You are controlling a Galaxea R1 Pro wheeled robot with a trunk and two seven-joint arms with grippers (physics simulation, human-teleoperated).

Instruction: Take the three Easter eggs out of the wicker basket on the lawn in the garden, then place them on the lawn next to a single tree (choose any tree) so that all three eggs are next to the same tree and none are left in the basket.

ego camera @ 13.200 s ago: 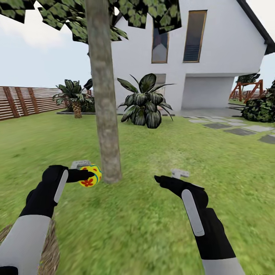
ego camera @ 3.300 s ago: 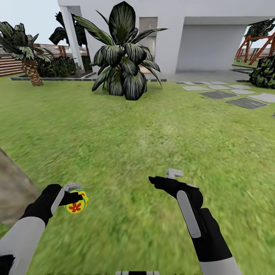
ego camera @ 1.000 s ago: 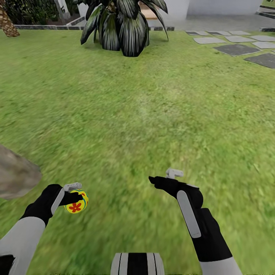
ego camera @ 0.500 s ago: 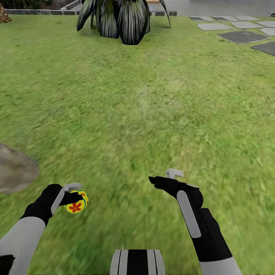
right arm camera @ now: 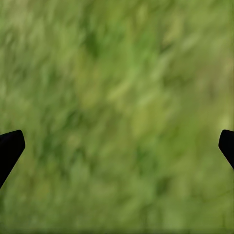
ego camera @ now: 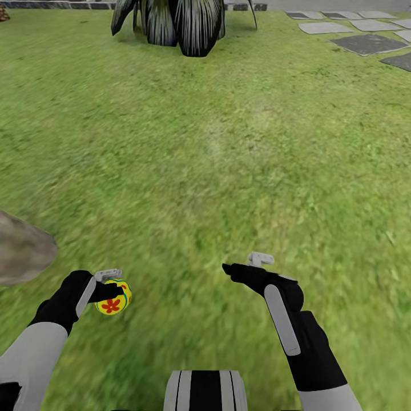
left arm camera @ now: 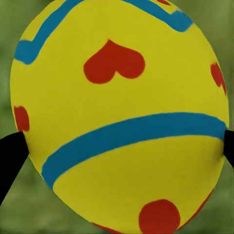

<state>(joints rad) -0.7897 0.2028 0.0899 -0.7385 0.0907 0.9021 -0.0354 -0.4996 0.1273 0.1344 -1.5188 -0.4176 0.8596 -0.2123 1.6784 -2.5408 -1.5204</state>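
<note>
So you've got one Easter egg (ego camera: 113,297) pinched in your left gripper (ego camera: 112,290), held low at about 8 o'clock in the head view, just above the lawn (ego camera: 217,148). In the left wrist view the egg (left arm camera: 119,114) is huge and close up: yellow, with blue bands and red heart and dot marks, and a black fingertip (left arm camera: 9,158) pressed on each side of it, so the fingers are clamped right on the shell. Your right gripper (ego camera: 242,267) sits out at roughly 5 o'clock, well apart from the egg, with nothing in it; the right wrist view has the two black fingertips (right arm camera: 9,148) at opposite edges with only blurry grass (right arm camera: 117,112) between them, so those fingers are spread wide. The foot of the tree trunk (ego camera: 23,254) pokes in at 9 o'clock, pale grey-brown, near your left arm and just up from the egg. Way out at 12 o'clock there's a dark broad-leaved plant (ego camera: 177,23), and grey stepping stones (ego camera: 365,43) at about 1 to 2 o'clock. A black-and-white striped bit of the robot's body (ego camera: 205,391) shows at 6 o'clock.
</note>
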